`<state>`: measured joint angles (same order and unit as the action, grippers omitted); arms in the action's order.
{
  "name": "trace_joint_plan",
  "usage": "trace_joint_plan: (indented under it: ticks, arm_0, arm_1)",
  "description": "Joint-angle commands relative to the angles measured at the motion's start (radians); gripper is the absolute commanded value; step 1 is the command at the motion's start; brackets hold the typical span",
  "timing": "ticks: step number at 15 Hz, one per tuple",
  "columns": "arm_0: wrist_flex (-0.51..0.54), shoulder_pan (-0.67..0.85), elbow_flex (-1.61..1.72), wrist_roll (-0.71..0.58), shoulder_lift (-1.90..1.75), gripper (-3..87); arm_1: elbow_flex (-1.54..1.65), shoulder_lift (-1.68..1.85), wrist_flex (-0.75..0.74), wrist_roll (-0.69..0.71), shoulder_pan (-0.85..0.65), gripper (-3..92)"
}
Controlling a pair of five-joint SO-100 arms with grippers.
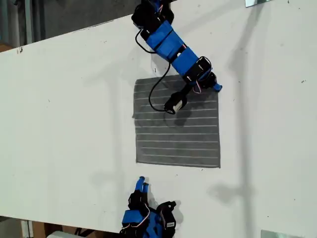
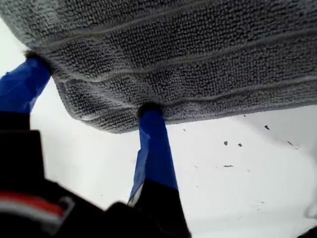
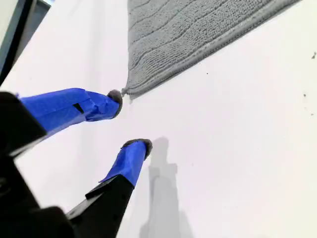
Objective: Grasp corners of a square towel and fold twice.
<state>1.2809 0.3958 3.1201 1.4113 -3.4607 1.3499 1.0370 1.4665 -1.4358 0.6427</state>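
Grey looped towel (image 1: 177,129) flat on white tabletop (image 1: 69,109), my first gripper (image 2: 94,89) fingers spread, tips under the towel's edge, my second gripper (image 3: 130,120) fingers parted, empty, beside a hemmed corner (image 3: 125,90), weave visible only up close.

The towel (image 1: 177,126) lies flat on the table (image 1: 64,114), near the middle of the exterior view. The first gripper (image 1: 216,87) is at the towel's top right corner in that view. The second gripper (image 1: 142,182) is on the table just below the towel's bottom left corner.
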Motion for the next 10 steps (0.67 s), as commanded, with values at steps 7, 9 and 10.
trace_joint_plan:
  ticks: [7, 9, 10]
  arm_0:
    - [0.009, -0.256, -0.101, 0.207, 0.005, 11.9]
    - [0.000, -0.350, -0.302, 0.227, 0.238, 8.5]
    - [-0.072, -0.405, -0.445, 0.224, 0.537, 8.7]
  arm_1:
    - [-0.008, -0.005, -0.046, -0.032, 0.002, -0.2]
    - [-0.008, -0.005, -0.040, -0.028, -0.006, -0.2]
    - [-0.008, -0.005, -0.040, -0.023, -0.014, -0.2]
